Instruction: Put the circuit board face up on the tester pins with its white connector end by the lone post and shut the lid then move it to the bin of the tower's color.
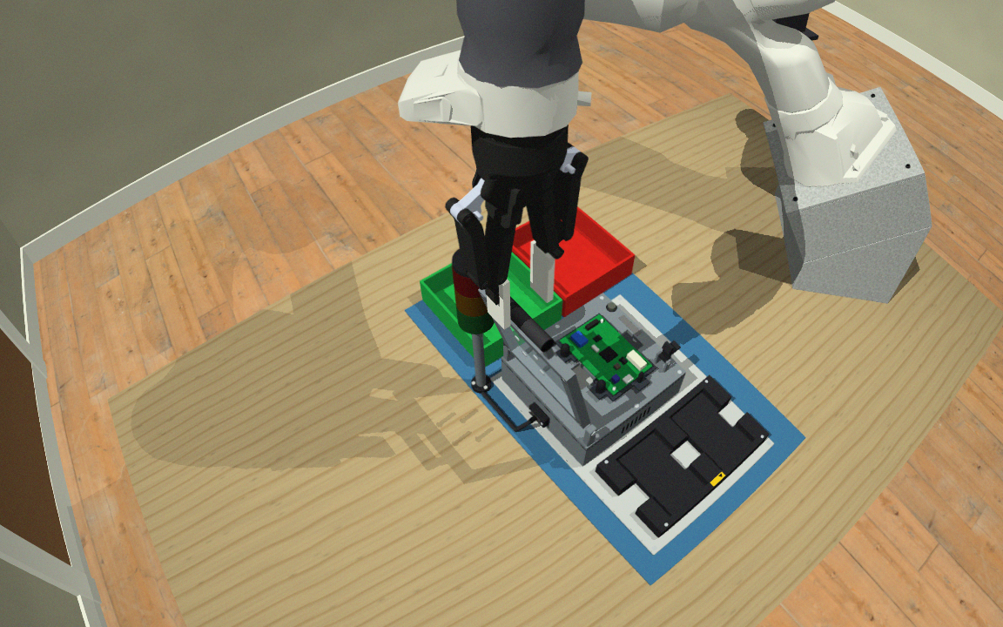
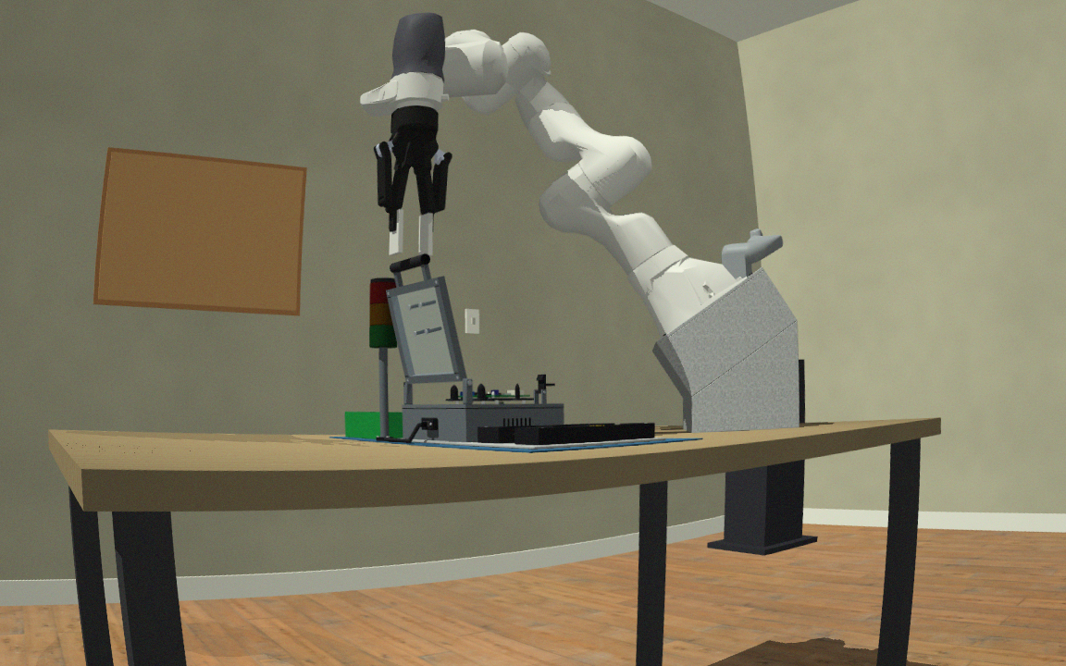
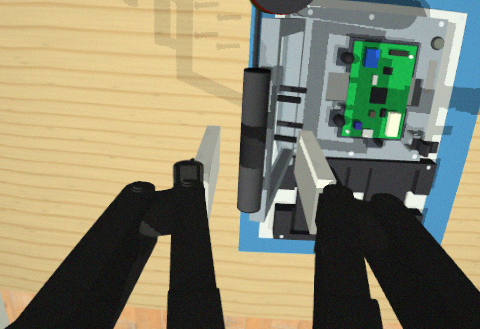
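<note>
My end effector (image 2: 409, 244) hangs part-open, gripping nothing, just above the lid handle (image 2: 408, 263) (exterior view); wrist view shows the board (image 3: 380, 89) seated in the tester (image 3: 294, 52).

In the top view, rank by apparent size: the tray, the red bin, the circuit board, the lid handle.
1. Tray
2. Red bin, partly hidden by the pincer, though plainly smaller than the tray
3. Circuit board
4. Lid handle
</note>
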Available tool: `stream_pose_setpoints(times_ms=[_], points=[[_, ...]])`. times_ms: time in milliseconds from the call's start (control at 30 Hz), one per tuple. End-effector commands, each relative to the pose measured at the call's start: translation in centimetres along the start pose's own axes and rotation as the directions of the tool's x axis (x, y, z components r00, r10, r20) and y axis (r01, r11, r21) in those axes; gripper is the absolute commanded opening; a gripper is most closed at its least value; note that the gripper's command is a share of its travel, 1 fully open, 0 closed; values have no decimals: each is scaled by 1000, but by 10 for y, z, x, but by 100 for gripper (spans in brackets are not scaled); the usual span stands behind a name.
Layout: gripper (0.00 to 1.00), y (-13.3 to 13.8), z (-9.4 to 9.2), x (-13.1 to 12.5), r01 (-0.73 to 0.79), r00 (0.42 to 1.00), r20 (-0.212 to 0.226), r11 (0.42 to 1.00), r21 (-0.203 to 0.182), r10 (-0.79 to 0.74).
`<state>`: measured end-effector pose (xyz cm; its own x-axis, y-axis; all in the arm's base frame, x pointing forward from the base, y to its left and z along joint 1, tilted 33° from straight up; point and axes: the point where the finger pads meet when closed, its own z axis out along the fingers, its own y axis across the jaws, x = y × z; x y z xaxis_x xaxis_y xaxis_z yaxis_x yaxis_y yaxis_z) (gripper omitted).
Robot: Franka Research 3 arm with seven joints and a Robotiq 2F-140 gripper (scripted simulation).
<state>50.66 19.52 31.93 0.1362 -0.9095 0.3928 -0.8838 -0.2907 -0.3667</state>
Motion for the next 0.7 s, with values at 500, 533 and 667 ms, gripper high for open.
stream_pose_setpoints(times_ms=[500,533,667], points=[[30,-3,25,-1,1,1000,4,1000,9,-1],[30,-3,25,-1,1,1000,4,1000,9,-1],[30,-3,25,-1,1,1000,4,1000,9,-1]])
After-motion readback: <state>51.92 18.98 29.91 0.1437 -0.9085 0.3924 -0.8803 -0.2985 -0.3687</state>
